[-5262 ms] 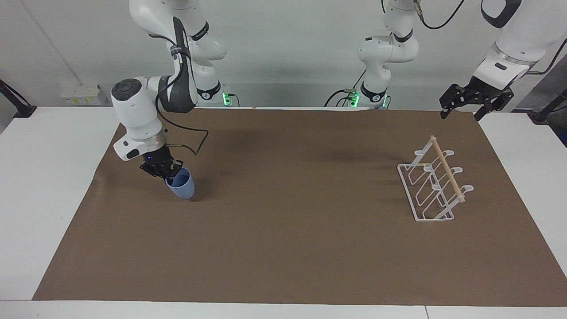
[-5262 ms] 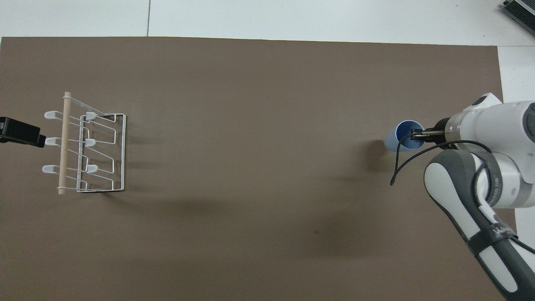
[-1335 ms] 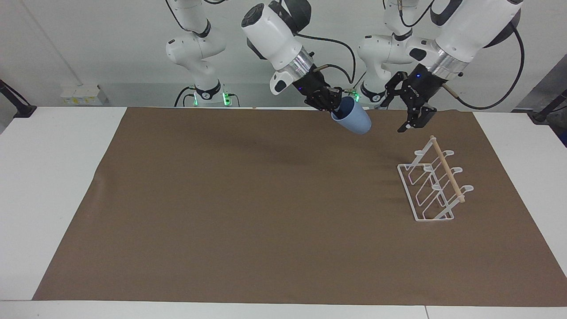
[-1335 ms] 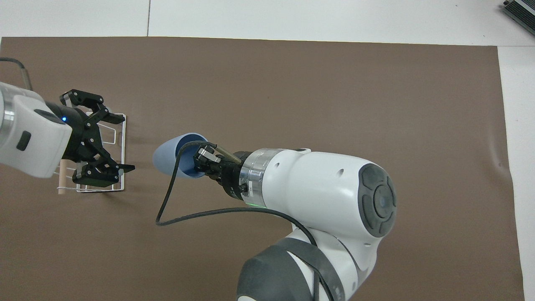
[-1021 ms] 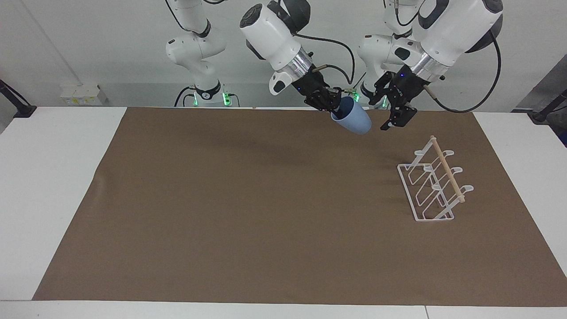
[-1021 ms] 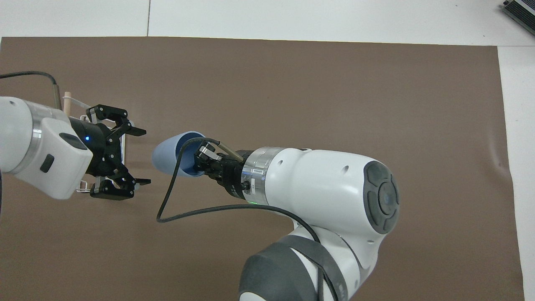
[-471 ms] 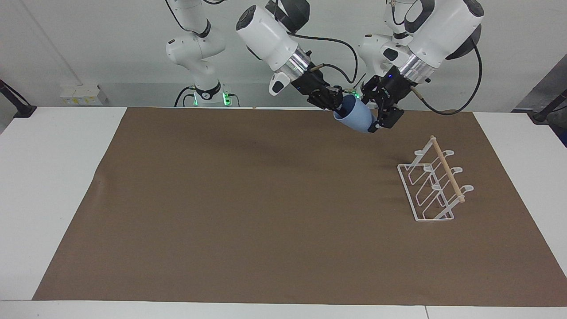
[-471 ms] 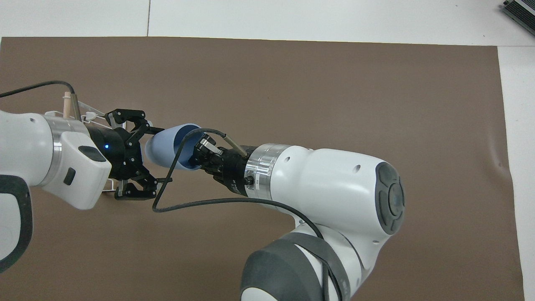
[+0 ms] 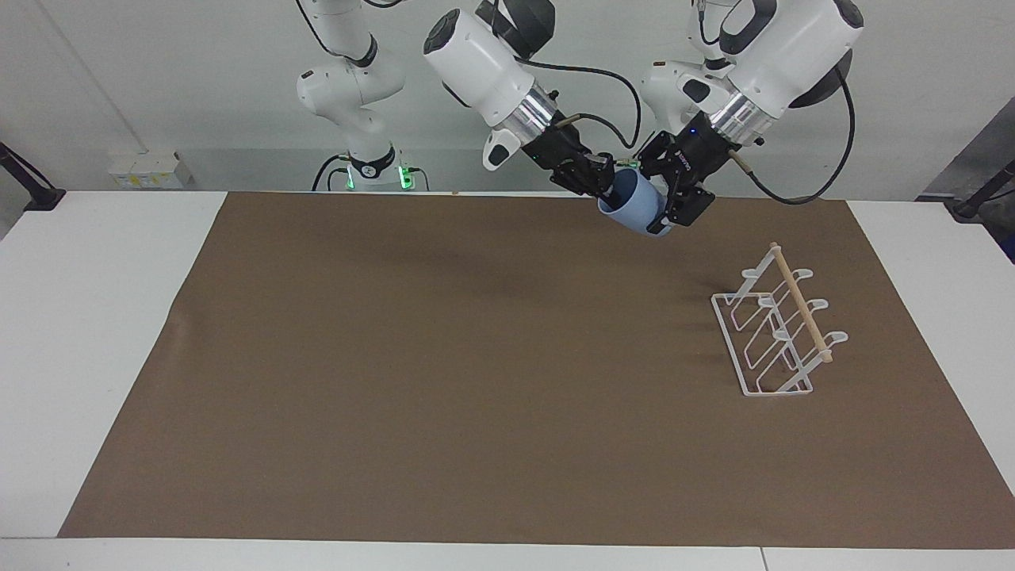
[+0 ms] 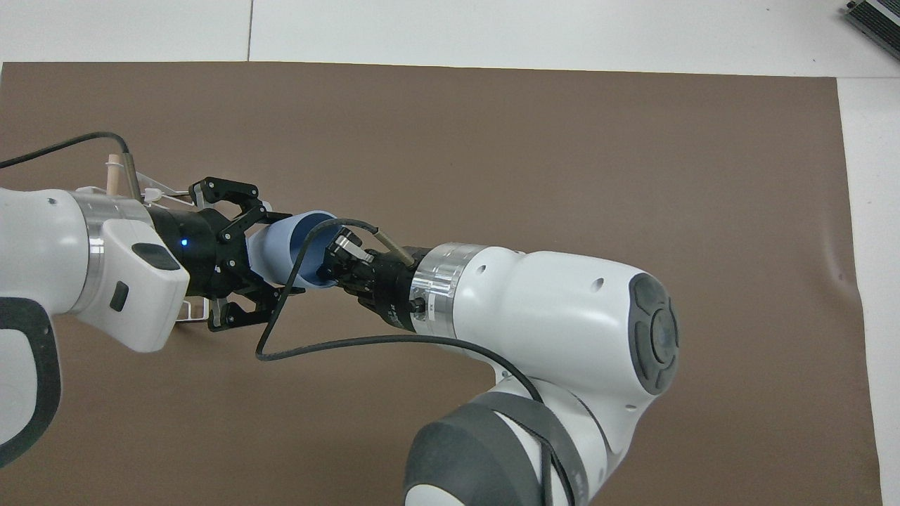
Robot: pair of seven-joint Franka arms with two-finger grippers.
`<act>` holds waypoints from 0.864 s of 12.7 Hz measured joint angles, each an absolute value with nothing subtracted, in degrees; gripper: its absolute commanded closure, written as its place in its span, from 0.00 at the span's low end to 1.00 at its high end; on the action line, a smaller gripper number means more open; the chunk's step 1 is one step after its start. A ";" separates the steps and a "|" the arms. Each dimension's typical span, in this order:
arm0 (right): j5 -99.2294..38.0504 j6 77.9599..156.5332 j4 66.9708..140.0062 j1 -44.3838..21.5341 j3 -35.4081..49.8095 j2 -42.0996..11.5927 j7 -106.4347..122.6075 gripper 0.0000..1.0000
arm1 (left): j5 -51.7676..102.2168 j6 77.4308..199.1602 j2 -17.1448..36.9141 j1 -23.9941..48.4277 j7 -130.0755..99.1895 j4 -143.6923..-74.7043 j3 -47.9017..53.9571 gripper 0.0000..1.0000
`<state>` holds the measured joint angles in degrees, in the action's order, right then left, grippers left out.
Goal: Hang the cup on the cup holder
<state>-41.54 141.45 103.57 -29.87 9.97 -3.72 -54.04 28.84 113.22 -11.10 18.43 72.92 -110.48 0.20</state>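
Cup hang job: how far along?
Done: the cup is off the table, tilted in the air, its rim pinched by the right claw. In hand: a handover, with the left claw open around the cup's base. Left: transfer, then hanging it on the cup holder, whose prongs are all bare.

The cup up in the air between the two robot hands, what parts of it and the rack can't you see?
- The cup's base: in both views the left gripper wraps around it.
- Whether the left gripper already squeezes the cup: too small to tell in the facing view.
- Part of the cup's rim: the right gripper clamps over it in both views.
- Most of the cup holder: hidden under the left arm in the overhead view.
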 measured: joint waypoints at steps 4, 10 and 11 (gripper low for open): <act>-41.54 141.45 103.58 -29.87 9.96 -3.70 -54.15 1.00 | 28.84 113.28 -11.11 18.43 73.19 -110.51 0.21 1.00; -41.55 141.92 103.23 -29.58 9.50 -3.68 -57.92 0.37 | 29.18 113.13 -11.17 18.46 72.87 -110.60 0.23 1.00; -41.55 141.92 103.12 -29.57 9.30 -3.68 -58.68 0.35 | 28.48 113.13 -11.17 18.46 72.87 -110.64 0.23 1.00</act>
